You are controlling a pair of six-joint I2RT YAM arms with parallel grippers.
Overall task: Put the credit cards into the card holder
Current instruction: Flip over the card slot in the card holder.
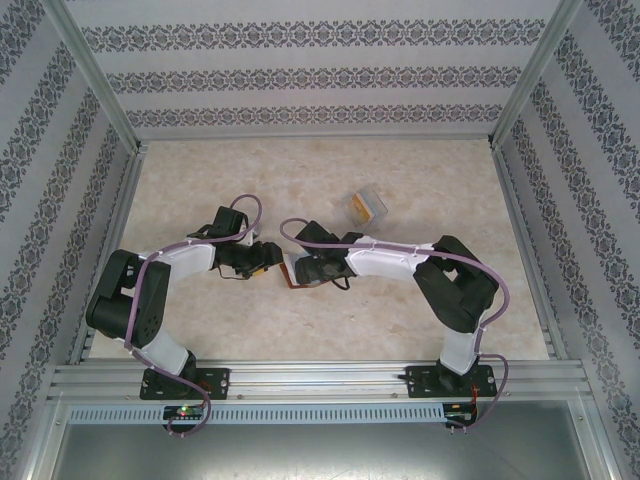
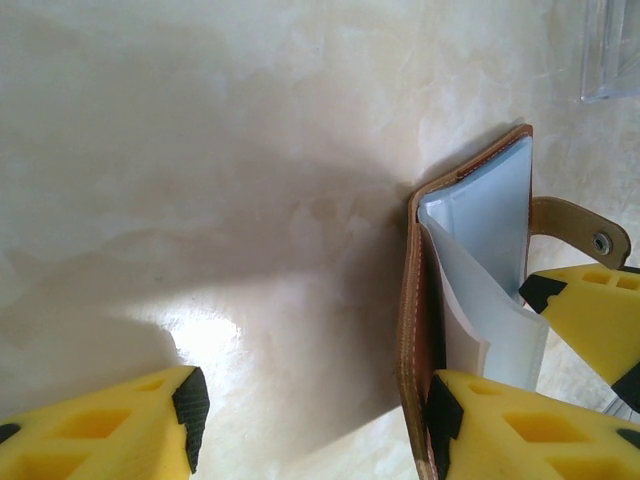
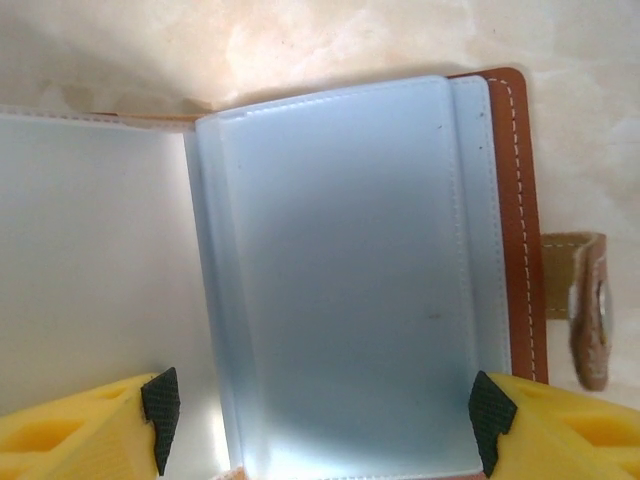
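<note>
The card holder (image 1: pixel 291 273), a reddish-brown leather wallet, lies partly open at mid-table between both grippers. In the left wrist view its brown cover (image 2: pixel 412 330) stands on edge with the blue-grey inside (image 2: pixel 490 210) and snap strap (image 2: pixel 590 235) to the right. My left gripper (image 2: pixel 318 415) is open, its right fingertip (image 2: pixel 443 415) against the inner face of the cover. My right gripper (image 3: pixel 325 410) is open, its fingers either side of the blue-grey pocket page (image 3: pixel 350 270). An orange credit card (image 1: pixel 366 207) lies inside the clear plastic box.
The clear plastic box (image 1: pixel 367 205) sits behind and to the right of the grippers; its corner (image 2: pixel 612 50) shows in the left wrist view. Metal frame posts and patterned walls enclose the pale marble table (image 1: pixel 200 190), which has free room left and at the back.
</note>
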